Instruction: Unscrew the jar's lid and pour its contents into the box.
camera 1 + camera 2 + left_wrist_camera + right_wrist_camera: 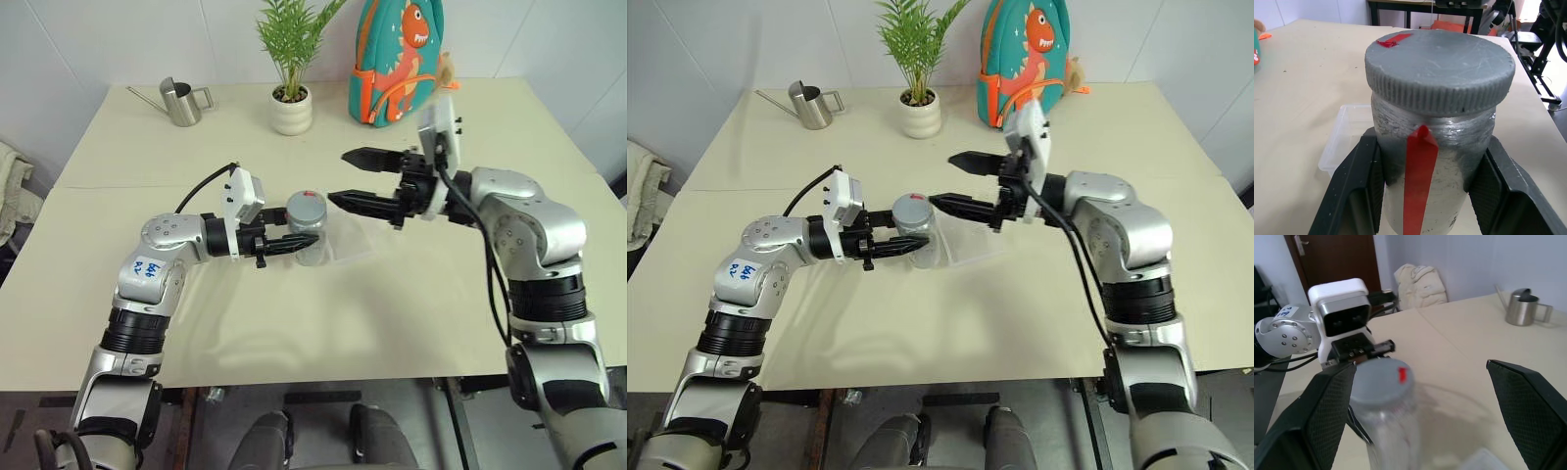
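Note:
The silvery-grey jar (312, 240) is held upright above the middle of the table, with a red strip down its side (1419, 181). My left gripper (294, 243) is shut on its body from the left, below the lid. The grey ribbed lid (1439, 63) with a small red mark sits on the jar. My right gripper (337, 177) hovers open just to the right of the lid, higher than it; its lower finger's tip (335, 200) is close beside the lid's rim. The clear box (351, 241) lies on the table just to the right of the jar. The contents are hidden inside the jar.
At the table's far side stand a steel watering can (181, 101), a white pot with a green plant (292, 110) and a teal dinosaur backpack (397, 59). A pale cloth bundle (10, 186) lies off the table's left edge.

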